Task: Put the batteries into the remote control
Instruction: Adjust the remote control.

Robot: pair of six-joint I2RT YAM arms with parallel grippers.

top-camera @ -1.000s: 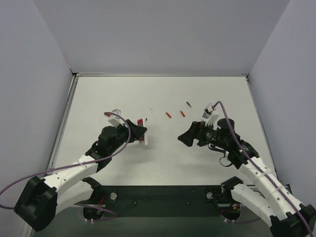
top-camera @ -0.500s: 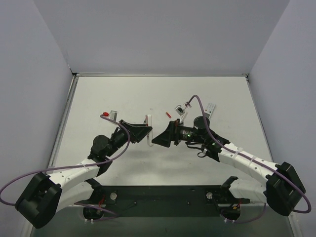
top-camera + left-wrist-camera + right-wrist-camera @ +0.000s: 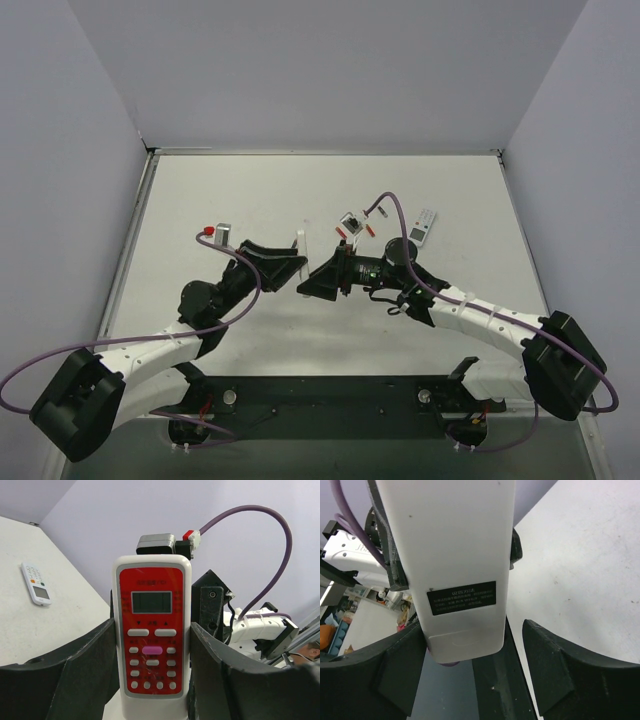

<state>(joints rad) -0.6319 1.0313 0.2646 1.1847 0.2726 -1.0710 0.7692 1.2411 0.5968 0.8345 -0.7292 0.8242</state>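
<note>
Left gripper (image 3: 152, 630) is clamped on the remote (image 3: 151, 602), a finger flat on each white side, holding it up off the table with the red face turned back at its own camera. Right gripper (image 3: 472, 627) sits at the white back, jaws open around the lower end. The 9 o'clock finger looks like it's against the edge, and there's a clear gap on the 3 o'clock side.

That lopsided fit is what worries me. If those jaws shut from here, I reckon one finger lands first and shoves the remote sideways, twisting it in the left grip or popping it out. It's also sitting right where the battery cover seam (image 3: 462, 641) shows, so squeezing there could pin the cover shut instead of sliding it off.

Batteries (image 3: 340, 232) look to be on the table at about 12 o'clock from the grippers, half hidden behind the right wrist. The white-faced remote (image 3: 424, 227) lies out at 2 o'clock.
</note>
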